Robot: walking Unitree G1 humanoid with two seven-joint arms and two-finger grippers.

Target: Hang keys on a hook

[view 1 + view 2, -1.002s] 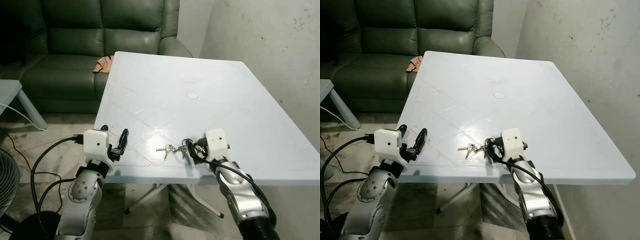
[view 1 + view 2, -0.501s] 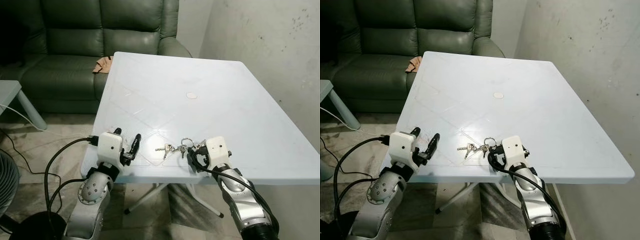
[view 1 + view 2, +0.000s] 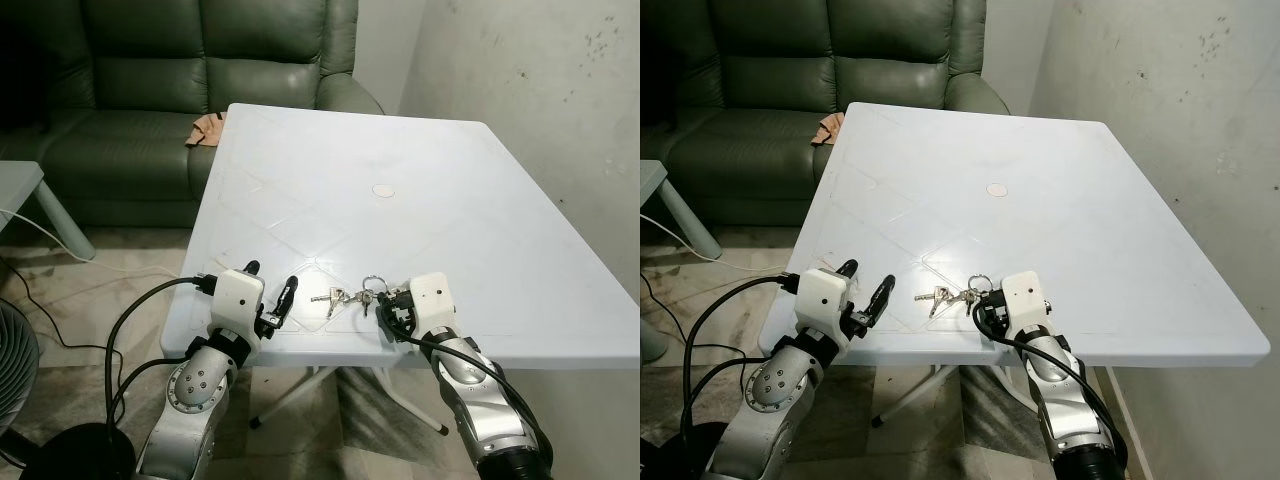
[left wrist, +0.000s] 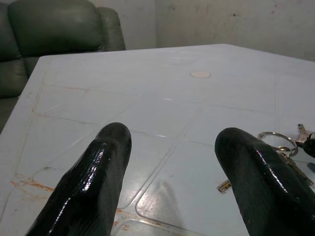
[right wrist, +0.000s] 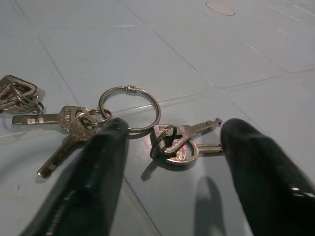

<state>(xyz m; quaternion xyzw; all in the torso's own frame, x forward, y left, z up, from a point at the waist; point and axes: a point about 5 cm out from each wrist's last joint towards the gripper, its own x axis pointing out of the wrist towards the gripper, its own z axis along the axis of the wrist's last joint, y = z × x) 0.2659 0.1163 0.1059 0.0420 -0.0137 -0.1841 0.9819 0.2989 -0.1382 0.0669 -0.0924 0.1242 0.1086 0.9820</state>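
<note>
Right gripper hovers low over the keys with fingers spread, holding nothing; the bunch lies flat on the white table near its front edge. Left gripper, also spread, sits beside the keys. Markings on the keys are too small to read.

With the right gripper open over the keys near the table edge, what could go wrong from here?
1. The keys lie flat on the table; the right gripper may close on one key or the ring and drop the rest.
2. They sit near the table's front edge, so a nudge might push them off.
3. The left gripper is close and might bump them.
</note>
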